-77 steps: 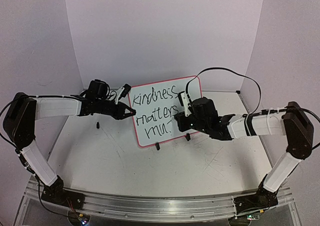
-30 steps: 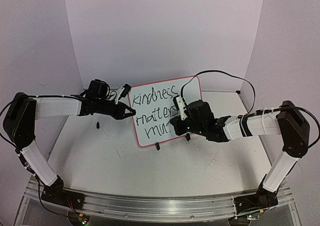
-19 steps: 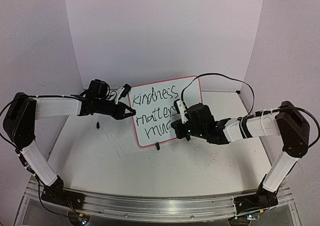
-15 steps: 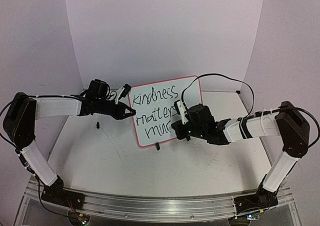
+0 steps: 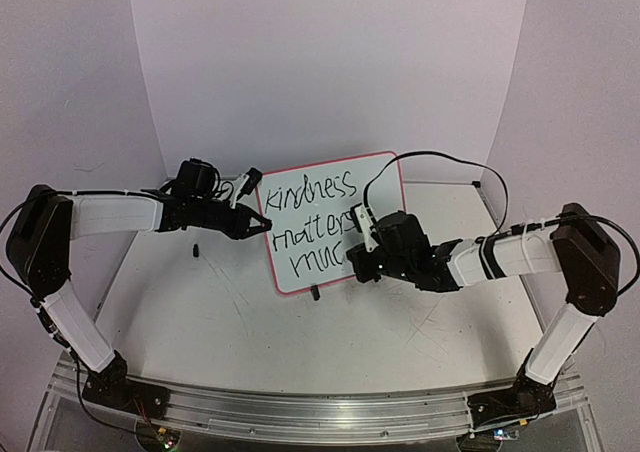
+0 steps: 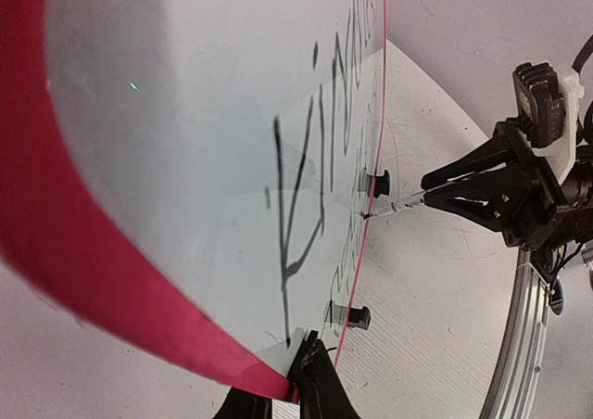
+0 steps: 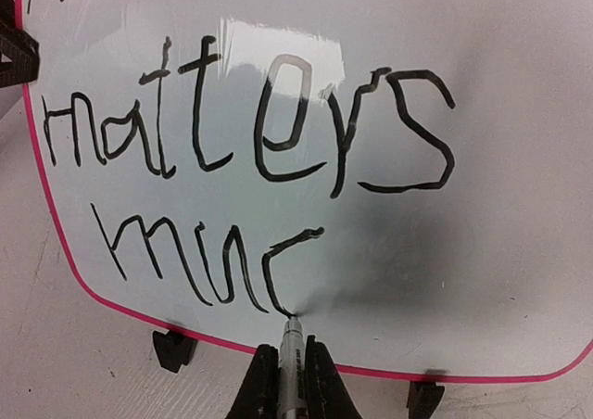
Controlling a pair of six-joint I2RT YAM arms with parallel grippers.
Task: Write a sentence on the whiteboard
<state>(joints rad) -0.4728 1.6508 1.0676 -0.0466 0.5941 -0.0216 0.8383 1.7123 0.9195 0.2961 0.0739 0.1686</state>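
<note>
While the left gripper (image 5: 262,225) pinches the whiteboard (image 5: 383,175) by its left red-pink rim, the board stands upright on two black clip feet (image 7: 174,348) toward the back of the scratched table (image 5: 250,322). The right gripper (image 7: 288,363) is clamped on a marker (image 7: 291,336), whose tip touches the board at the foot of the last letter. The sentence (image 5: 313,234) reads "kindness matters muc" in three lines.
</note>
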